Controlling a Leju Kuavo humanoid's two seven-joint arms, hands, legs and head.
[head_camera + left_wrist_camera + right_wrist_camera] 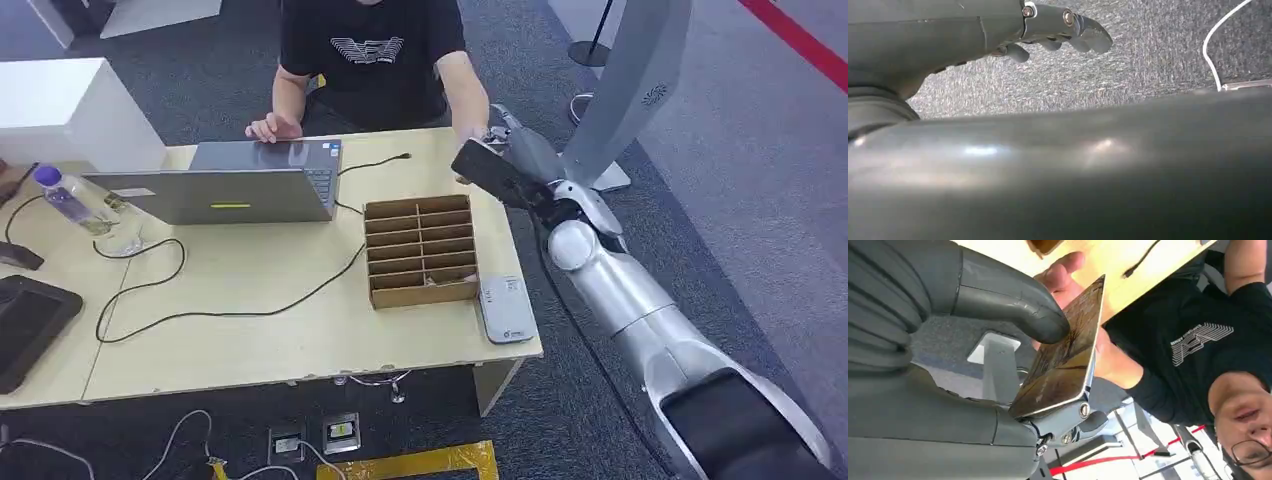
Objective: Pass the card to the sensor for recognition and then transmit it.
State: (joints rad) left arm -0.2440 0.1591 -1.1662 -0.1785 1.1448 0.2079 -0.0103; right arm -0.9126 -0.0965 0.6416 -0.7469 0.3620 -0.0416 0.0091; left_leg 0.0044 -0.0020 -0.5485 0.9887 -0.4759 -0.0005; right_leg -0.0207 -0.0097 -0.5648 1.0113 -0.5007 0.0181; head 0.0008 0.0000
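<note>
My right hand (522, 165) reaches over the table's far right corner and holds the card (486, 172), a thin dark plate with a glossy patterned face (1065, 357). In the right wrist view my thumb (1018, 305) presses on the card's face and my fingers (1075, 422) support its lower edge. A person's hand (1064, 276) lies behind the card and touches it. The grey sensor pad (503, 309) rests on the table's near right corner, well short of the card. My left hand (1048, 30) hangs over grey carpet with nothing in it, fingers loosely apart.
A person in a black shirt (370, 50) sits across the wooden table (250, 340). On it are an open laptop (230, 185), a divided cardboard box (420, 250), a water bottle (72, 198), black cables (200, 300) and a black device (25, 320). A white stand (640, 80) rises at right.
</note>
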